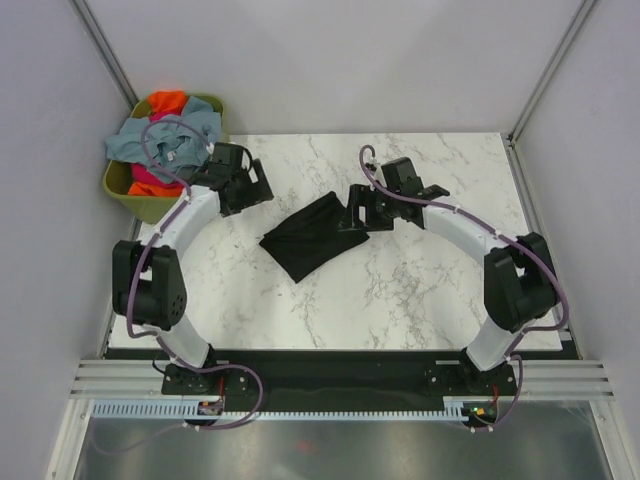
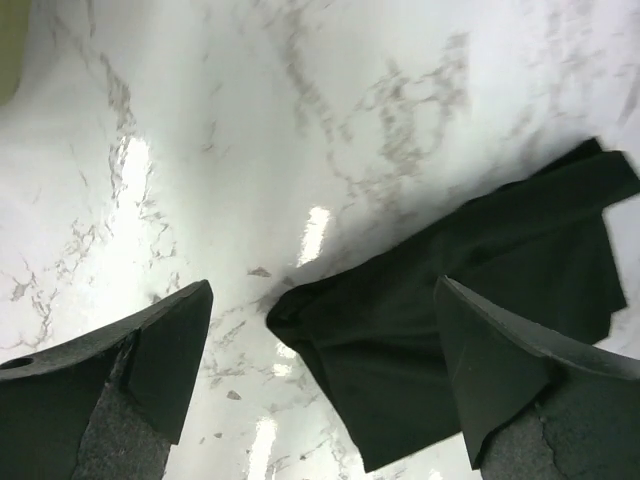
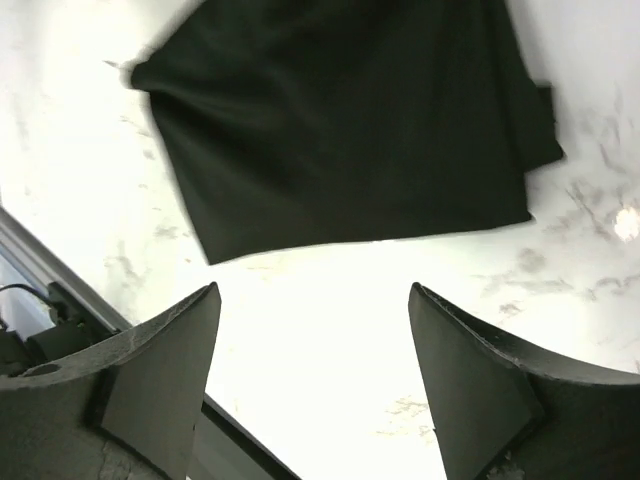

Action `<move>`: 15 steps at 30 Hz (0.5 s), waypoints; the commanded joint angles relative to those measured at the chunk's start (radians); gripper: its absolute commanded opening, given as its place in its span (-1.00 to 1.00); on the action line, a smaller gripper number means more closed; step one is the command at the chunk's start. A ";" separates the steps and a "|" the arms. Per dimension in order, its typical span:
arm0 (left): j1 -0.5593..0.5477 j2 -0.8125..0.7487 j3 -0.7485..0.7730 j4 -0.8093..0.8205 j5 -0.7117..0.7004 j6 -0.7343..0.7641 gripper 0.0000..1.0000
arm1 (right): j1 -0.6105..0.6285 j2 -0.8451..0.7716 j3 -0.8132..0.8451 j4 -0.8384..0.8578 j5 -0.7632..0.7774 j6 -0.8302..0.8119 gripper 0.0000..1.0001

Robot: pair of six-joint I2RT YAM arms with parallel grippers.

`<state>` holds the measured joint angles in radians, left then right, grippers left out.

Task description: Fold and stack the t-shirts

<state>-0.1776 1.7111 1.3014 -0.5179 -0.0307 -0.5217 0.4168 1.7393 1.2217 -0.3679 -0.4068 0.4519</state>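
A black t-shirt (image 1: pixel 308 238) lies loosely doubled over in the middle of the marble table (image 1: pixel 400 290). My left gripper (image 1: pixel 258 188) hovers to its upper left, open and holding nothing. In the left wrist view the black t-shirt (image 2: pixel 470 300) lies below and ahead of the spread fingers (image 2: pixel 170 340). My right gripper (image 1: pixel 357 212) is at the shirt's upper right end, also open and empty. In the right wrist view the black t-shirt (image 3: pixel 350 120) lies beyond the fingertips (image 3: pixel 190 330), with bare table between them. More t-shirts, grey-blue (image 1: pixel 150 138), orange (image 1: pixel 167 101) and magenta (image 1: pixel 148 178), are piled in the basket.
The olive-green basket (image 1: pixel 116 184) stands off the table's far left corner, close behind the left arm. Grey walls enclose the table on three sides. The table's near edge and a black rail (image 3: pixel 40 285) show in the right wrist view.
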 commanded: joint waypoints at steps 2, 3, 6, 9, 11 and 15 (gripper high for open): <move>-0.117 -0.126 0.075 -0.080 -0.120 0.075 0.99 | 0.033 -0.058 0.123 -0.057 0.080 -0.018 0.68; -0.158 -0.137 0.070 -0.082 -0.126 0.071 0.99 | 0.031 -0.022 0.168 -0.055 0.083 -0.019 0.67; -0.219 -0.172 0.032 -0.082 -0.098 0.039 0.99 | 0.033 0.082 0.246 -0.010 0.045 -0.015 0.64; -0.250 -0.234 -0.027 -0.080 -0.060 0.012 0.96 | 0.056 0.202 0.329 0.003 -0.003 -0.002 0.57; -0.253 -0.281 -0.077 -0.082 -0.032 0.020 0.95 | 0.086 0.230 0.361 -0.043 0.061 -0.019 0.55; -0.253 -0.467 -0.161 -0.114 -0.014 0.061 0.96 | 0.174 0.249 0.345 -0.071 0.296 -0.058 0.59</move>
<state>-0.4332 1.3937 1.1702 -0.6003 -0.0662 -0.5018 0.5224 1.9957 1.5452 -0.4053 -0.2554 0.4320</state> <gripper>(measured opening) 0.979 0.793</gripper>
